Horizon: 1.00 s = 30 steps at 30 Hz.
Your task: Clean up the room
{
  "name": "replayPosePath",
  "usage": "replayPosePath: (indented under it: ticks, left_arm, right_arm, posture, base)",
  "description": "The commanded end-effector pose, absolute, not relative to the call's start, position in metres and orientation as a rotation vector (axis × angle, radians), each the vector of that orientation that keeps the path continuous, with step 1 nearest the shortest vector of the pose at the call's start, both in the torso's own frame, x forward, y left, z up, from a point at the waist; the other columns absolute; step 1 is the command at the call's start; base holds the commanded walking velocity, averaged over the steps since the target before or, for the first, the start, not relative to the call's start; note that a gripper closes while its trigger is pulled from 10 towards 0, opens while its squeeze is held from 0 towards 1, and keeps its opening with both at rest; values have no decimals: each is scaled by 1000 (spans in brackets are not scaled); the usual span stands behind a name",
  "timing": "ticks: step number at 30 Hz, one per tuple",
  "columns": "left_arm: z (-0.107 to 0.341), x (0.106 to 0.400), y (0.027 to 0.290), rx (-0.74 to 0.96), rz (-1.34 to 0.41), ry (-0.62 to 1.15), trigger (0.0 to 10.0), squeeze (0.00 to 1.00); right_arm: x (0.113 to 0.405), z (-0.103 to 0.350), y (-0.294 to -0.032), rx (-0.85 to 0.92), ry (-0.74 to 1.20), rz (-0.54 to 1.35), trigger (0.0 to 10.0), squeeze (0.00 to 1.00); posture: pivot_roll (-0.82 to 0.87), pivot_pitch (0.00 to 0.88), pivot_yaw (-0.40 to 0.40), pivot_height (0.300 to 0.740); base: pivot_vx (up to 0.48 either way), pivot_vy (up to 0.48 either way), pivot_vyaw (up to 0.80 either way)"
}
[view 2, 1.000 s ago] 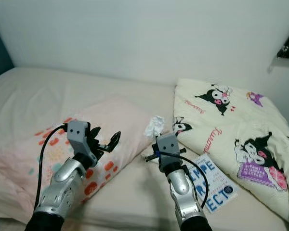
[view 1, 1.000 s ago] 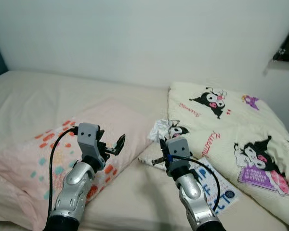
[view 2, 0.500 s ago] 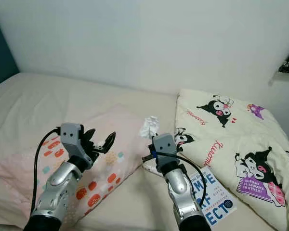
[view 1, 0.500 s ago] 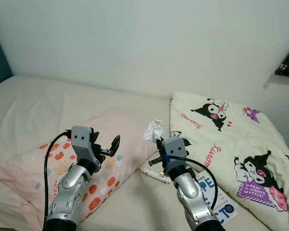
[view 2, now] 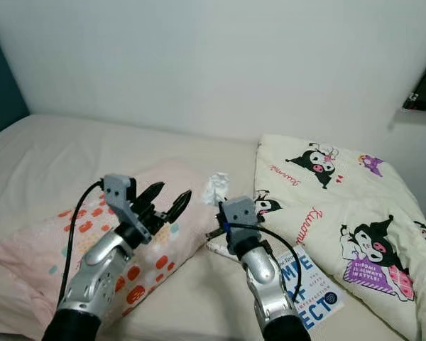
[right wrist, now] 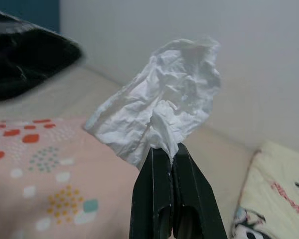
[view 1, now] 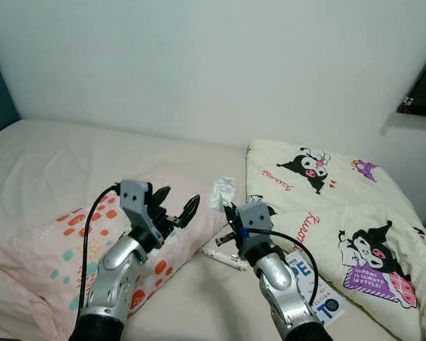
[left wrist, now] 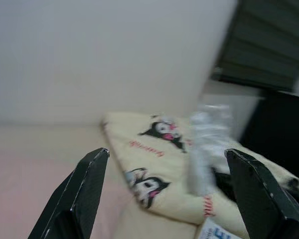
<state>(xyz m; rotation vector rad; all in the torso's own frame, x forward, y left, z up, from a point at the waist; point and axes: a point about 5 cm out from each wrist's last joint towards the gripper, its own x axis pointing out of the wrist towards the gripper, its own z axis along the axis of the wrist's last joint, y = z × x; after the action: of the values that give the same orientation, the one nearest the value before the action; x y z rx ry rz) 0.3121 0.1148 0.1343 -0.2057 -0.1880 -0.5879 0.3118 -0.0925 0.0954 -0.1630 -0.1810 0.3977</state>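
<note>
Tissue (right wrist: 162, 112) pinched in right gripper (right wrist: 170, 149) above pillow (view 1: 64, 241).

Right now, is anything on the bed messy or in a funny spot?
Yes. The right gripper pinches a crumpled tissue above the bed. A book lies on the mattress beside the cartoon blanket, with a small white tube nearby.
</note>
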Motion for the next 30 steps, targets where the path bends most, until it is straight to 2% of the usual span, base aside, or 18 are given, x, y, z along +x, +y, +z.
replayPosePath:
  ticks: [1,2,3,4,19,25,30]
  left_arm:
    - [134,311,109,-214,-630,-177,10000,482]
    - [135,311,109,-216,-639,-181,10000,482]
    - [136,311,105,-222,-674,-179,10000,98]
    - [136,309,101,-216,-714,-172,10000,0]
    - [131,303,88,-232,-823,-144,10000,0]
    - [130,306,89,-244,-805,-135,10000,0]
    - [128,316,99,-296,-696,-137,10000,0]
  right_arm:
    - [313,92,-92,-178,-156,406,10000,0]
    - [313,92,-92,-181,-156,407,10000,0]
    - [314,93,-93,-183,-157,409,10000,0]
    - [315,95,-92,-183,-163,415,10000,0]
    - [312,98,-81,-168,-175,516,10000,0]
    - [309,95,-75,-166,-169,558,10000,0]
    - [307,94,-75,-163,-168,571,10000,0]
  posture:
    - [-3,0,-111,740]
    - [-3,0,-111,740]
    - [-6,0,-114,740]
    - [-5,0,-114,740]
    - [-4,0,-118,740]
    - [-5,0,-118,740]
    - [-8,0,-115,740]
  base:
    - [0,0,0]
    - [0,0,0]
    - [0,0,0]
    - [0,0,0]
    - [0,0,0]
    - [0,0,0]
    - [0,0,0]
